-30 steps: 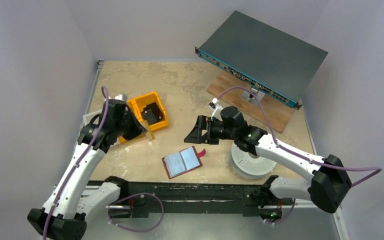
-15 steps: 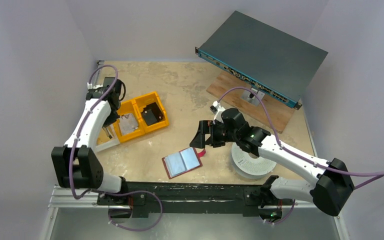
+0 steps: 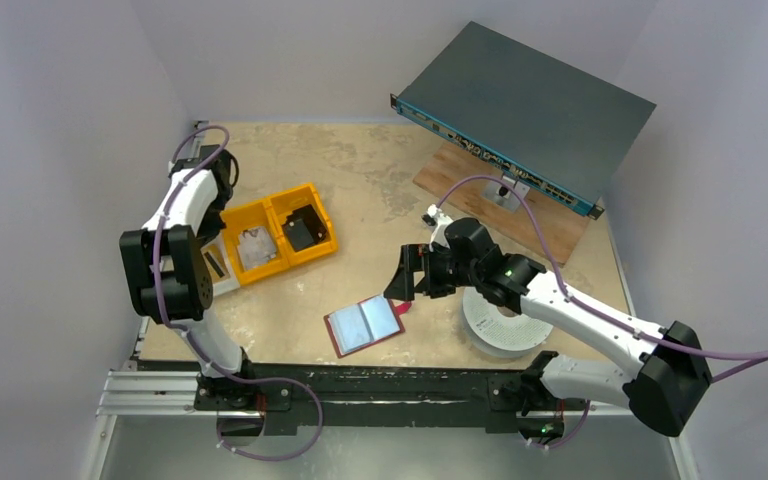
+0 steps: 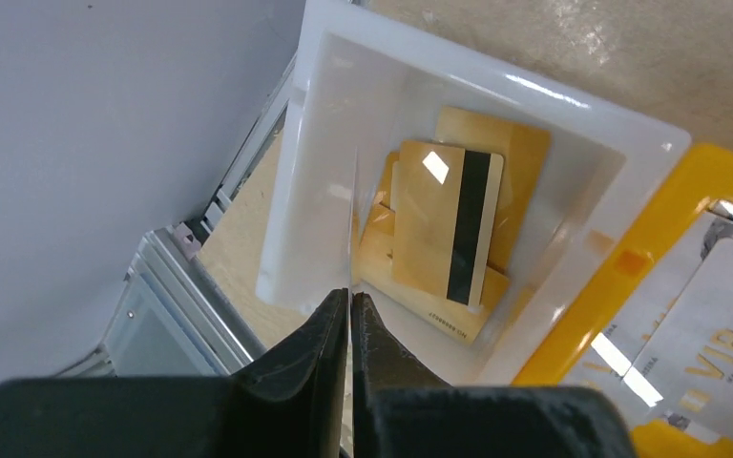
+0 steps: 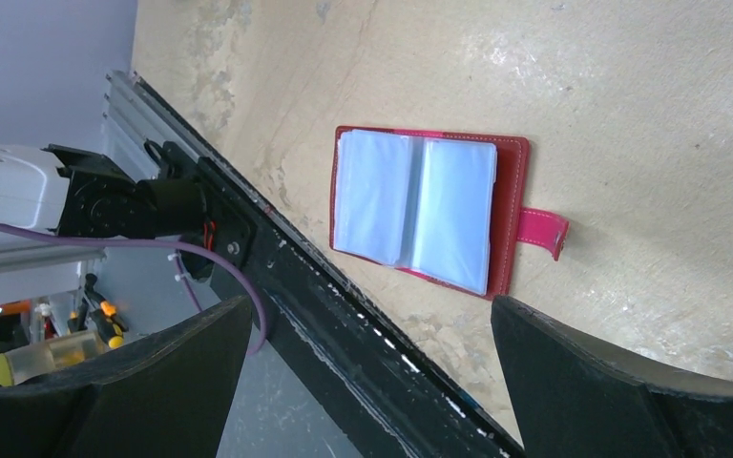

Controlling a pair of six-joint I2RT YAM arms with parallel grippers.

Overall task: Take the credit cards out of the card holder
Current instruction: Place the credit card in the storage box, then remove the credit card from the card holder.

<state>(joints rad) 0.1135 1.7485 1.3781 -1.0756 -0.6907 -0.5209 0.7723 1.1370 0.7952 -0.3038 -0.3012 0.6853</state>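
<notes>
While card holder [image 5: 420,215] lies open, cards [image 4: 439,224] binned

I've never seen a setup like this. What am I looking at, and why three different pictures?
Two robot arms are bolted at the near edge of a table. One picture looks down from above. The other two come from small cameras on each arm's wrist. On the table lies an open red card holder, its pale pockets facing up. The right gripper hangs near it, open and holding nothing. The left gripper is shut, over a white tray with golden cards in it. Beside the tray is a yellow bin.
</notes>
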